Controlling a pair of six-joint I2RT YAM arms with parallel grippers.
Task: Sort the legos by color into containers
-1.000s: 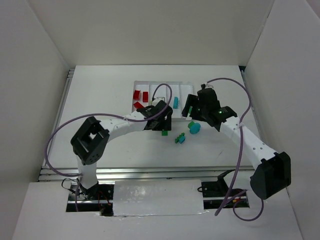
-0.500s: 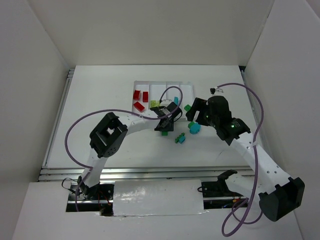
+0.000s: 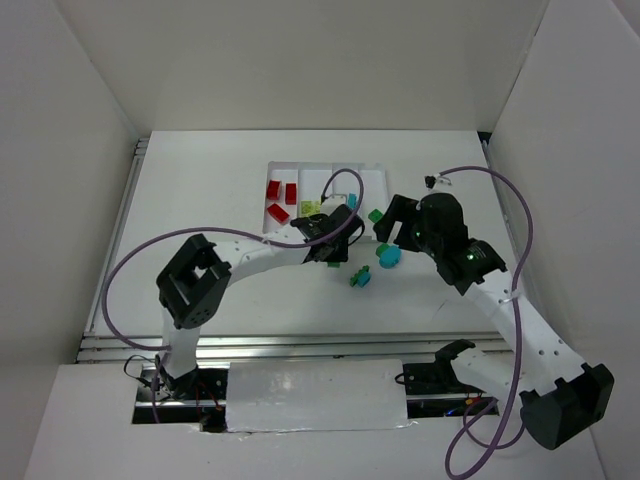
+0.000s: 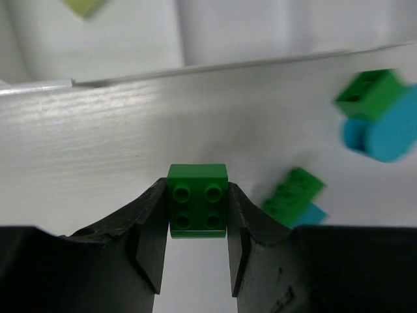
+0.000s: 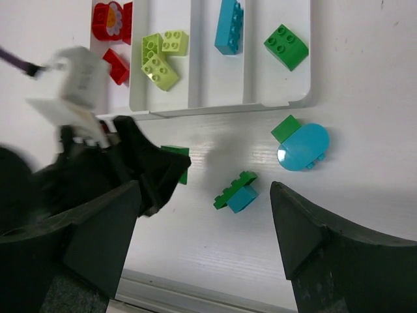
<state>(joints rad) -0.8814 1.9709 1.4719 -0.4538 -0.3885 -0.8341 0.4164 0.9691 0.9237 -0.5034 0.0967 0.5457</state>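
My left gripper [image 4: 197, 210] is shut on a green four-stud lego [image 4: 197, 199], held by both sides just off the near rim of the white tray [image 4: 228, 62]. From above, that gripper [image 3: 333, 254] is just in front of the tray [image 3: 330, 176]. The containers hold red legos [image 5: 109, 22], yellow-green ones [image 5: 159, 56], a cyan one [image 5: 228, 26] and a green one [image 5: 285, 45]. My right gripper [image 5: 203, 212] hovers open over the table, above a loose green plate on a cyan brick [image 5: 236, 191]. A rounded cyan lego [image 5: 303, 146] with a green brick [image 5: 285, 127] lies to the right.
The left arm's black wrist [image 5: 140, 166] and a purple cable cross the table just in front of the tray's left half. The metal rail at the table's near edge [image 5: 195, 287] runs below the right gripper. White walls enclose the table on three sides.
The left gripper has shifted right onto the green lego and shut on it. The right gripper has drawn back from the tray and opened a little wider.
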